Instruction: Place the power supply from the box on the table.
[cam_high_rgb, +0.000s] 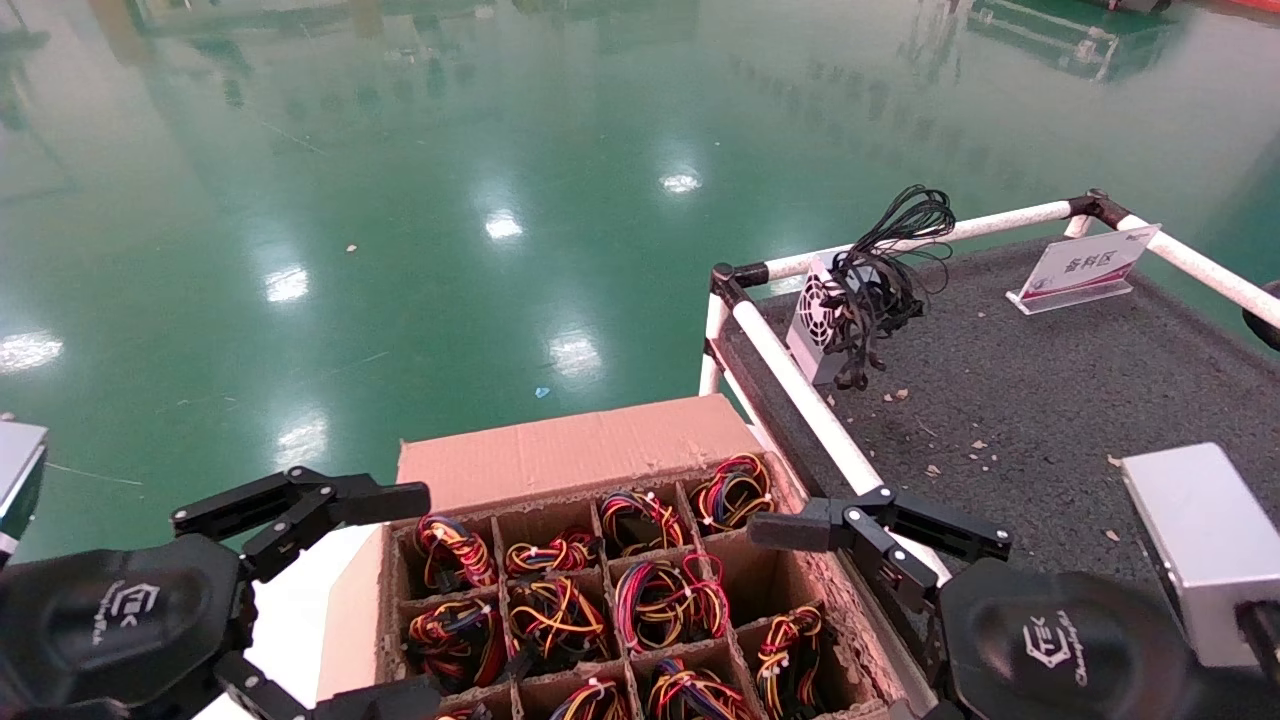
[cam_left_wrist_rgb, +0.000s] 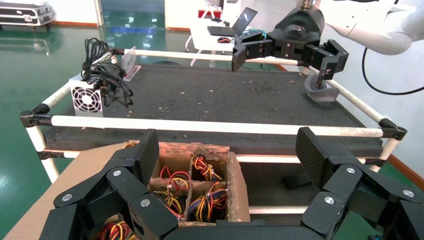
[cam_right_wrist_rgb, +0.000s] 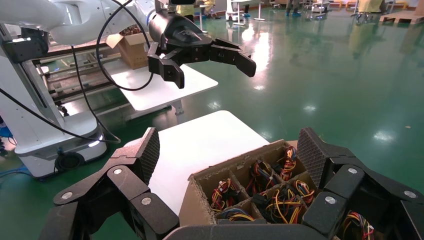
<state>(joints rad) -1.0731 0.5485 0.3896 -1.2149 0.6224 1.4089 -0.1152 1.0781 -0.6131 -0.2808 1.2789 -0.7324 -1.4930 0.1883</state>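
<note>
Right end effector, fingers apart, hovers at lower right over the box; left end effector waits open at lower left. Power supplies sit wires-up in cells. Descend squarely into one cell, avoiding wires, then carry it to the bench.

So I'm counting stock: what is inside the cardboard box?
The box has a divider grid; most visible cells hold bundles of red, yellow and black wires, one looks empty. The power supply bodies beneath are covered by wiring. Both end effectors hover open above.
</note>
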